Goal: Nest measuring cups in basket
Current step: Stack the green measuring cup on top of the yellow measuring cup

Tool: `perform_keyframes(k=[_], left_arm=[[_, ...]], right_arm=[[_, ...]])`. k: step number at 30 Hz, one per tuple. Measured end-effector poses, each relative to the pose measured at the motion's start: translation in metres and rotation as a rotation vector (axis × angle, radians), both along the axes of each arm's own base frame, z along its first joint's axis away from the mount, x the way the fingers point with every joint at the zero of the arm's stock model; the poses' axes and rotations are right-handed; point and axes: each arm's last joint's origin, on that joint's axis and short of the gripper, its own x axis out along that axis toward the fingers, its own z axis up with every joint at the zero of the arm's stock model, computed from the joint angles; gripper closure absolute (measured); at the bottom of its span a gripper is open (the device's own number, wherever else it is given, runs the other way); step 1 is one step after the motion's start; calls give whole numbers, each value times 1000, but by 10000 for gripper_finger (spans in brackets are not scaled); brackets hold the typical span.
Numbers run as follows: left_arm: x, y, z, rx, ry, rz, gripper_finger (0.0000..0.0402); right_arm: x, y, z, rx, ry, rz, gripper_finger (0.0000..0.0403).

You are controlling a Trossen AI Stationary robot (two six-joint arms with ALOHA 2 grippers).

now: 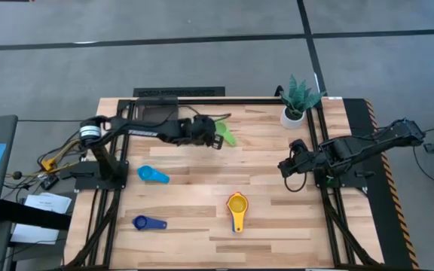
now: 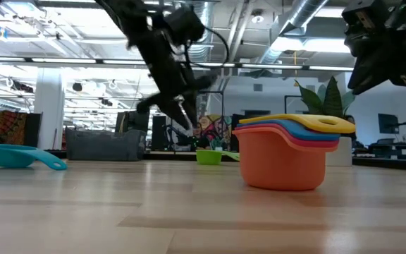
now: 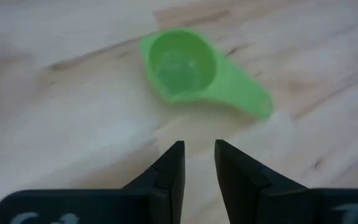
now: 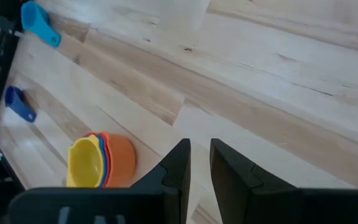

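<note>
A green measuring cup stands upright on the table toward the far side, also seen in the high view. My left gripper hovers just short of it, tilted down, fingers a narrow gap apart with nothing between them. A nested stack of cups, orange outside and yellow innermost, stands near the table's middle. A light blue cup and a dark blue cup lie at the left. The dark basket sits at the far left, partly under the left arm. My right gripper hangs over the right side, slightly open and empty.
A white pot with a green plant stands at the far right corner. Black frame rails run along the table's left and right sides. Bare wood lies between the stack and the right arm.
</note>
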Motion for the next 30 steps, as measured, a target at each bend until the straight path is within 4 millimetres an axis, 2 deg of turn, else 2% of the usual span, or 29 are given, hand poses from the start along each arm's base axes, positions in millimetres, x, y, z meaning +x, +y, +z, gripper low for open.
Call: perform_keyframes(k=[3,7,12,23,30], left_arm=[[3,23,-9,-14,3,46,327],[2,47,-12,-10,7,112,327],[-3,65,-11,-2,-4,149,327],[0,73,-3,87,-58,144,326],[11,77,-22,50,-40,135,304]], right_arm=[[0,0,0,8,-7,-15,317],[1,0,1,28,-26,-35,317],[1,0,1,31,-27,-43,317],[3,-7,2,-24,-43,-82,317],[5,-9,3,-42,-48,-64,300]])
